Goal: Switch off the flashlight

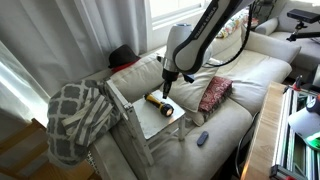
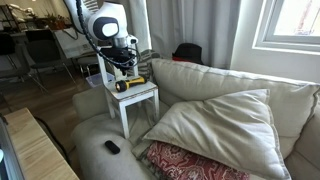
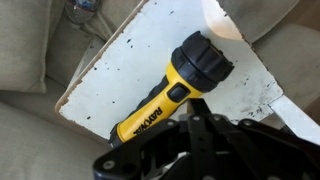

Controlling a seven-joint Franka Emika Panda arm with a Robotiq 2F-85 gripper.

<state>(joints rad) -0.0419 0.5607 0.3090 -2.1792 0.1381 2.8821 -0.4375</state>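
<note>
Flashlight (image 3: 175, 85), yellow-bodied with a black head, lies on its side on a small white chair (image 3: 120, 70) that stands on a beige sofa (image 1: 250, 60). In an exterior view, a checkered blanket (image 1: 80, 115) hangs at the left. The gripper (image 1: 166, 88) hovers just above the flashlight; its claw is together. Farther right are a small dark remote (image 1: 202, 138) and a red patterned cushion (image 1: 213, 93).

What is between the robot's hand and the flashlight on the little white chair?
Nothing visible. The hand hangs just above the flashlight, which lies on its side on the white chair, with only open air between them.
</note>
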